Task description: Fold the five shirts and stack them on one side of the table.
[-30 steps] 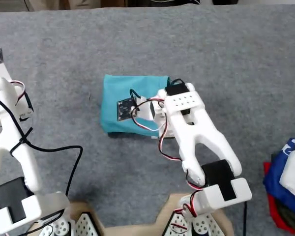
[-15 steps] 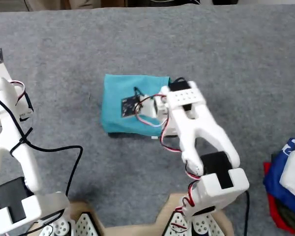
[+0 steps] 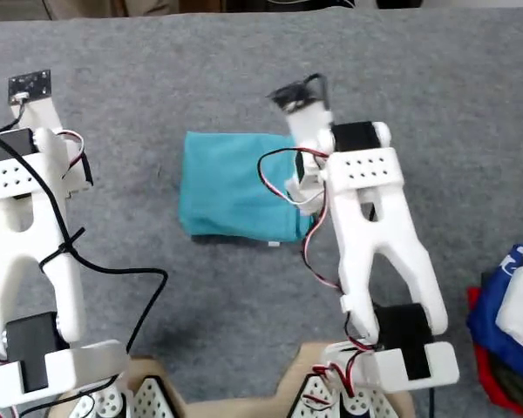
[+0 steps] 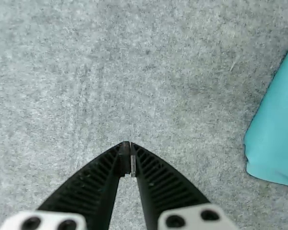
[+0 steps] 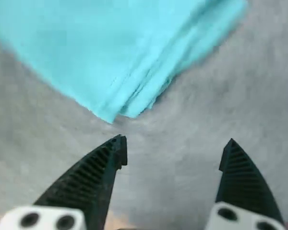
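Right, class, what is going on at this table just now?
Two robot arms stand at a grey fabric-covered table. A folded teal shirt lies mid-table. The right gripper hangs open beside its corner, holding nothing; the left gripper is shut over bare fabric nearby. A pile of red, blue and white shirts sits at the table's edge.

One folded teal shirt (image 3: 231,187). One shirt pile (image 3: 506,322): blue, red and white layers countable, others unclear. Two robot arms: left arm (image 3: 22,226), right arm (image 3: 375,226).
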`<state>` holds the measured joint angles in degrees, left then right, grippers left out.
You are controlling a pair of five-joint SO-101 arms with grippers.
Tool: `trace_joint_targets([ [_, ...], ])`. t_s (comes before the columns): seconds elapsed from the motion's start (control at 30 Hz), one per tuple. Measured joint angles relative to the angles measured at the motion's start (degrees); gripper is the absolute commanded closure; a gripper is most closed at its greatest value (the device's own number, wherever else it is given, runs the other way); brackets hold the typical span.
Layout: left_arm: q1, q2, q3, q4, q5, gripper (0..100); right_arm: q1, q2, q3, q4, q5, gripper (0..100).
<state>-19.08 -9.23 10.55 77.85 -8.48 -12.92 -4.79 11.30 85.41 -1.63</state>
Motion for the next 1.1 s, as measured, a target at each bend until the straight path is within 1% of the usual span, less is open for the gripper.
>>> trace_joint_targets([
  [0.1, -0.09, 0.0, 0.88, 0.0, 0.0, 98, -1.58, -0.09, 0.62, -0.09, -21.36, 68.4],
  [0.17, -0.35, 0.0, 1.93, 0.0, 0.0, 98, -2.02, 0.18, 1.05, -0.62, -33.23, 68.1],
  [0.23, -0.44, 0.0, 3.34, 0.0, 0.0, 98, -3.43, 1.23, 1.05, -1.76, -41.14, 68.0],
  [0.27, -0.44, 0.0, 3.87, 0.0, 0.0, 98, -4.22, 2.11, 1.32, -2.46, -43.43, 68.0],
  [0.37, -0.44, 0.0, 4.57, 0.0, 0.09, 98, -5.98, 5.27, 1.41, -4.84, -46.95, 68.0],
  [0.53, -0.44, 0.0, 4.75, 0.0, 0.09, 98, -6.15, 10.2, 1.32, -7.74, -48.09, 68.1],
  [0.67, -0.44, 0.0, 4.75, 0.0, 0.09, 98, -6.15, 13.1, -2.2, -8.09, -48.26, 68.3],
  [0.73, -0.44, 0.0, 4.75, 0.0, 0.09, 98, -6.15, 14.42, -4.04, -8.09, -49.58, 68.4],
  [0.83, -0.44, 0.0, 4.75, 0.0, 0.09, 98, -6.15, 16.62, -5.98, -8.09, -55.47, 68.4],
  [0.97, -0.44, 0.0, 4.75, 0.0, 0.09, 98, -6.15, 19.87, -7.65, -9.14, -66.55, 68.3],
  [1.03, -0.44, 0.0, 4.75, 0.0, 0.09, 98, -6.59, 21.01, -8.62, -10.55, -69.36, 68.4],
  [1.1, -0.62, 0.0, 4.75, 0.09, 0.0, 98, -7.21, 22.07, -9.85, -12.04, -70.42, 68.4],
])
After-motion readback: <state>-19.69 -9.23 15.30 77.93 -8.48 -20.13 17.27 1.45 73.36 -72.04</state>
